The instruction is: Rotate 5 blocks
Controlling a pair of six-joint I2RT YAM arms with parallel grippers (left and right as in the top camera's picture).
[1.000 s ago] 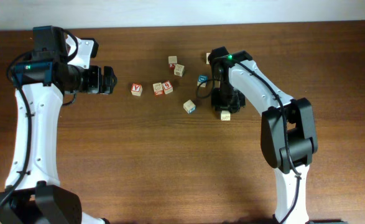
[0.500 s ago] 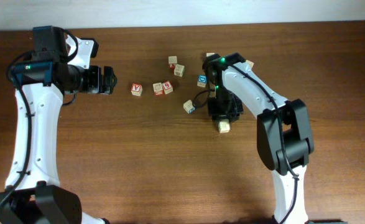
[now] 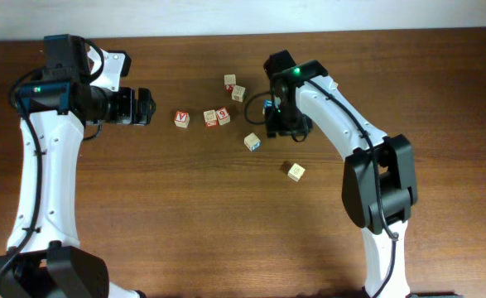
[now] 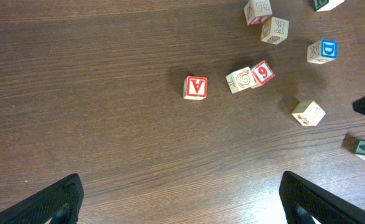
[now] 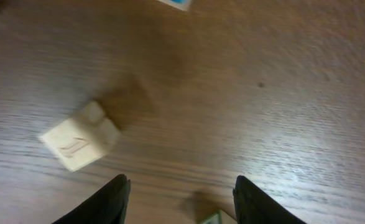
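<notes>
Several pale wooden blocks lie scattered mid-table. A red "9" block [image 3: 223, 116] [image 4: 263, 72] touches a plain-faced one [image 3: 210, 117]. The blue "D" block [image 3: 269, 106] [image 4: 323, 51] is partly covered by my right arm. Two blocks [image 3: 230, 81] [image 3: 238, 93] sit farther back, one [image 3: 252, 142] [image 5: 79, 137] nearer, and one [image 3: 295, 171] [image 4: 364, 147] lies alone in front. My right gripper [image 3: 280, 124] [image 5: 185, 199] hangs open beside the "D" block and grips nothing. My left gripper [image 3: 143, 108] [image 4: 182, 205] is wide open at the left, over bare wood.
A red "A" cube [image 3: 181, 119] [image 4: 195, 88] stands left of the "9" pair, closest to my left gripper. The table's far edge [image 3: 243, 33] meets a white wall. A green-edged block corner [image 5: 216, 218] shows low between my right fingers.
My right gripper opened and let go of a block, which now lies alone on the near side. The gripper then drew back toward the "D" block. The left arm stayed still.
</notes>
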